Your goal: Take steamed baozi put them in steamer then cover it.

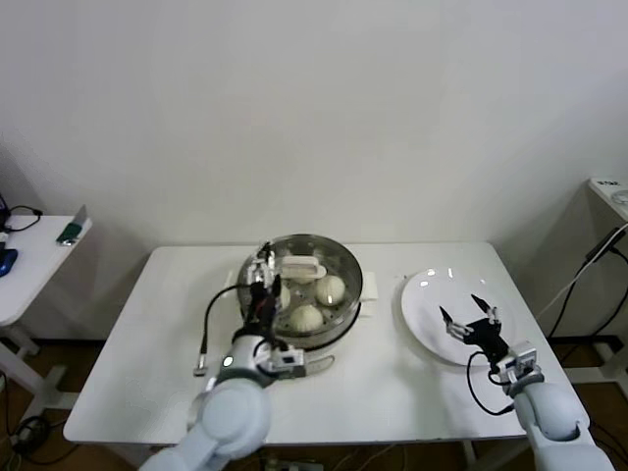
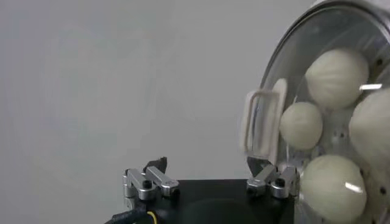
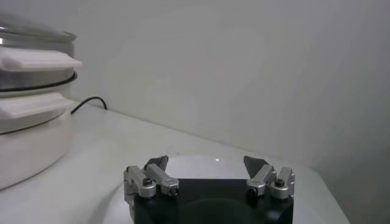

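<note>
The steamer [image 1: 324, 329] stands mid-table with the glass cover [image 1: 339, 260] resting on it; its cream handle [image 1: 299, 267] shows on top. Cream-white baozi [image 1: 331, 288] lie inside under the glass. The left wrist view shows several baozi [image 2: 337, 78] through the cover [image 2: 286, 49], with the handle [image 2: 262, 125] just beyond one fingertip. My left gripper [image 1: 263, 280] is open and empty over the steamer's left rim; in its own view [image 2: 207, 167] nothing is between the jaws. My right gripper [image 1: 471, 316] hangs open and empty above the white plate [image 1: 427, 294].
My left gripper's black cable [image 1: 206, 329] loops left of the steamer. The right wrist view shows the steamer's white side handles [image 3: 30, 61] and the bare plate [image 3: 207, 163]. A side table [image 1: 29, 270] stands at the far left.
</note>
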You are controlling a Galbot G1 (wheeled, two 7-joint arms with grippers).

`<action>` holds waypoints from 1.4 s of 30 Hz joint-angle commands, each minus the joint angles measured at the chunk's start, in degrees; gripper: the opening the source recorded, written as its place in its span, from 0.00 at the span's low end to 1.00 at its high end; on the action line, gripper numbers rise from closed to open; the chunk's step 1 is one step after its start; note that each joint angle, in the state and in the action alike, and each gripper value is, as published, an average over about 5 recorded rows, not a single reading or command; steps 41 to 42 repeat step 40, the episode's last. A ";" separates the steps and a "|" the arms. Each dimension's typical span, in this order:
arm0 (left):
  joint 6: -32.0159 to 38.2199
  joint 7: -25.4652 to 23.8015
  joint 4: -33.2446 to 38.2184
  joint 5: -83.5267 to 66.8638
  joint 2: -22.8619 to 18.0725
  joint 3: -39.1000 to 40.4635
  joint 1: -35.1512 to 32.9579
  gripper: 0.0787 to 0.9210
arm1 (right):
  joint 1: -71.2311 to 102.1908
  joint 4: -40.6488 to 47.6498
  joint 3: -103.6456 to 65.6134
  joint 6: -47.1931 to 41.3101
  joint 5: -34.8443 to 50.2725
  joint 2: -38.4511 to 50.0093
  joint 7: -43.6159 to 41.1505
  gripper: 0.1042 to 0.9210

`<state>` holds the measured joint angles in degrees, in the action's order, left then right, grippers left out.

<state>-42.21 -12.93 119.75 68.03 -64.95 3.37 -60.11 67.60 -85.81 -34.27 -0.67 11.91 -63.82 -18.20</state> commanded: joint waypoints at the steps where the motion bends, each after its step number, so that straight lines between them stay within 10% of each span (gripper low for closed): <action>1: 20.46 20.69 6.25 -35.84 2.14 -23.68 -17.15 0.88 | 0.24 -1.51 -0.10 0.54 -0.35 -0.42 0.34 0.88; 6: 39.68 24.54 2.90 -49.75 -1.78 -35.84 -25.07 0.88 | 0.78 -2.96 -0.16 0.84 -0.39 -0.77 0.25 0.88; 13: 48.27 24.74 -4.75 -66.85 -9.81 -46.80 -28.48 0.88 | 3.31 -6.10 -0.32 1.14 -0.99 -2.65 0.20 0.88; 42: 52.48 18.31 -13.22 -72.11 -13.26 -47.29 -30.15 0.88 | 10.80 -11.86 -3.96 3.34 0.35 -6.87 0.01 0.88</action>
